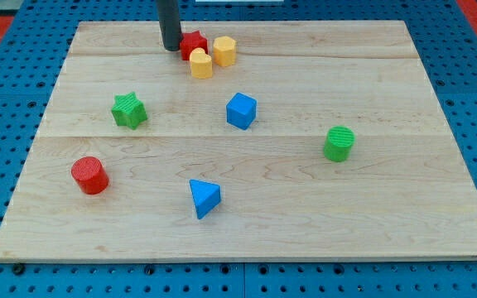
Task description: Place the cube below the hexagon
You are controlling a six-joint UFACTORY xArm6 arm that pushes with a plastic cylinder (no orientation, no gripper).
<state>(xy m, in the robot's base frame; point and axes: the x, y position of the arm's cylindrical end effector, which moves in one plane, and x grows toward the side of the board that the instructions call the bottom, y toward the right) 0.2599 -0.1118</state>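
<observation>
Rod cut off by the view's top; my tip [171, 47] pressed against the red star [193, 43], partly hidden behind yellow blocks. Blue cube [241, 110] mid-board, near of the yellow hexagon [224, 50]. Pale wooden board [404, 207] on blue pegboard.

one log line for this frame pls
my tip: touching red star, view's left | blue cube: mid-board, untouched | yellow hexagon: view's top

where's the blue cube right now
The blue cube sits near the board's middle, below the yellow hexagon, with the green star to the view's left.
</observation>
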